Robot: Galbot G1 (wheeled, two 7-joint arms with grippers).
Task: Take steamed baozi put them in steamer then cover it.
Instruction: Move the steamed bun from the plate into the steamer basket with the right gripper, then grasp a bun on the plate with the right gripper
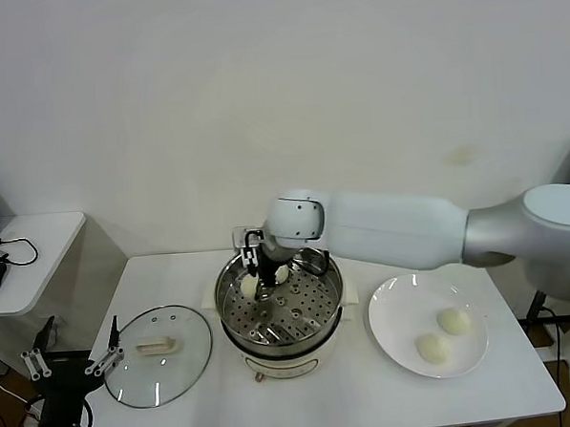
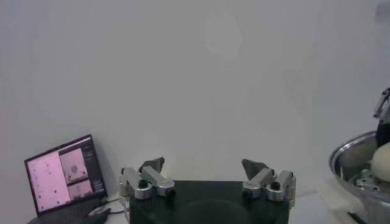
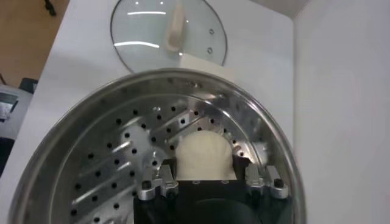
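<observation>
The left gripper [image 1: 71, 361] is held high off the table's [image 1: 371, 400] front-left corner, parked, its fingers spread wide and empty; its wrist view shows the two dark fingertips [image 2: 153, 165] well apart against a bare wall. That view alone also catches an open laptop [image 2: 63, 175] with a pinkish screen, and, cut off at the frame's edge, a slice of the steamer's [image 2: 350, 159] rim with a bun [image 2: 382, 162] inside.

On the table's front-left part lies the cover [image 1: 159, 355], flat, clear glass in a metal rim with a cream bar handle. Just beside it, at mid-table, stands the steamer [image 1: 281, 309]: a shiny steel pot with a perforated tray on a cream base.

The right gripper [image 1: 263, 268] reaches down into the pot near its back-left rim. From the head, two pale buns show at it, one [image 1: 250, 286] on the tray and one [image 1: 282, 273] partly hidden behind the fingers. The right wrist view settles what the head view cannot: the fingers are wide apart around a smooth, domed baozi [image 3: 205, 155], low over the holed tray [image 3: 128, 158]. It does not show whether the bun touches the tray.

A round white plate [image 1: 395, 337] at the table's right edge carries two more buns [image 1: 453, 321] [image 1: 432, 348], close together.

A side table [image 1: 47, 235] with cables stands off to the left.
</observation>
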